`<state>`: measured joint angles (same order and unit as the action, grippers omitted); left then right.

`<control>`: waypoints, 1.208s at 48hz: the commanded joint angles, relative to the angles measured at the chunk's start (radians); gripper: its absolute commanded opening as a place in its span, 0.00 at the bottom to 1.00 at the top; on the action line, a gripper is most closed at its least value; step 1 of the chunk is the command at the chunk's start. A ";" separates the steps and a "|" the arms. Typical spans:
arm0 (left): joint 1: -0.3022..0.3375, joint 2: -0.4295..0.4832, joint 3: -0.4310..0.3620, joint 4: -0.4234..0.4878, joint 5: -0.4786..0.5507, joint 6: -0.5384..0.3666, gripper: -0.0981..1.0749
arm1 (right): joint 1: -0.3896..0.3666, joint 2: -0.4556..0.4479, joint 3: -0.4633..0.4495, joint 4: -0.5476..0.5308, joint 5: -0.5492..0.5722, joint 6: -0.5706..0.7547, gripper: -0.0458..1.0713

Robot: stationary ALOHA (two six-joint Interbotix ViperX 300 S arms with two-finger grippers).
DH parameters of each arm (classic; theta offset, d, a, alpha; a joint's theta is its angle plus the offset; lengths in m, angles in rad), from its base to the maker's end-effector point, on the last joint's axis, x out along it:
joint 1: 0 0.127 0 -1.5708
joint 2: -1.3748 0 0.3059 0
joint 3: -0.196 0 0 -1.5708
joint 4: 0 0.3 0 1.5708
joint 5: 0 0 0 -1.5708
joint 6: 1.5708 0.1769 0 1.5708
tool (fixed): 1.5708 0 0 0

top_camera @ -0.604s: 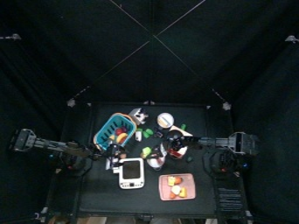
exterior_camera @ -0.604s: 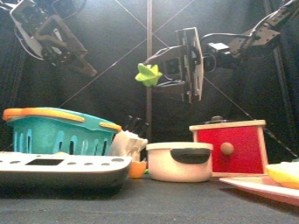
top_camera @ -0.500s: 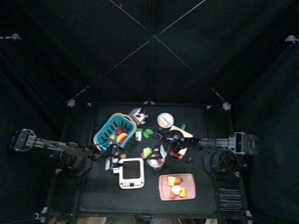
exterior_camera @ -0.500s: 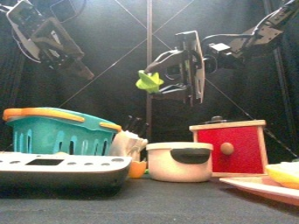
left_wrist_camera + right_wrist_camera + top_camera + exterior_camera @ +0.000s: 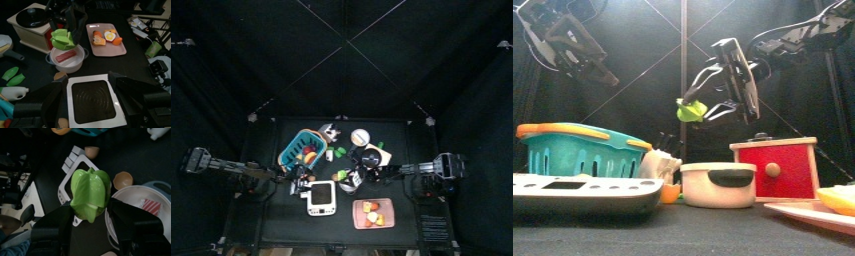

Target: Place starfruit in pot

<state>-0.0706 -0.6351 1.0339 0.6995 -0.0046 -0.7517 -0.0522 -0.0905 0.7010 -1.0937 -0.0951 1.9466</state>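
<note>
My right gripper (image 5: 696, 107) is shut on the green starfruit (image 5: 687, 111) and holds it in the air above the white pot (image 5: 716, 184), slightly to its left. In the right wrist view the starfruit (image 5: 89, 193) sits between the jaws, with the pot's rim (image 5: 131, 198) beside and below it. The left wrist view shows the starfruit (image 5: 63, 38) hanging just over the pot (image 5: 75, 62). My left gripper (image 5: 591, 68) is open and empty, high at the left.
A teal basket (image 5: 577, 146) and a white toy stove stand left of the pot. A red box (image 5: 775, 168) stands to its right. A plate with fruit (image 5: 105, 37) lies at the front right. Small brown round things (image 5: 122, 179) lie by the pot.
My right gripper has come down and a little to the right with the starfruit, closer to the pot. The left arm has hardly moved.
</note>
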 commanded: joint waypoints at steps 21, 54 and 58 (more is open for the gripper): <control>0.009 -0.049 0.020 -0.002 -0.003 0.000 0.91 | 0.081 -0.011 -0.011 0.109 0.285 -0.006 0.63; 0.000 -0.049 0.055 -0.051 -0.008 -0.003 0.91 | 0.123 0.083 -0.057 0.110 0.348 -0.008 0.81; -0.002 -0.049 0.055 -0.052 -0.014 -0.003 0.91 | 0.132 0.083 -0.063 0.112 0.365 -0.008 0.86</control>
<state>-0.0690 -0.6842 1.1045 0.6504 -0.0061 -0.7547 0.0706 0.0107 0.6673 -0.9833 0.2562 1.9405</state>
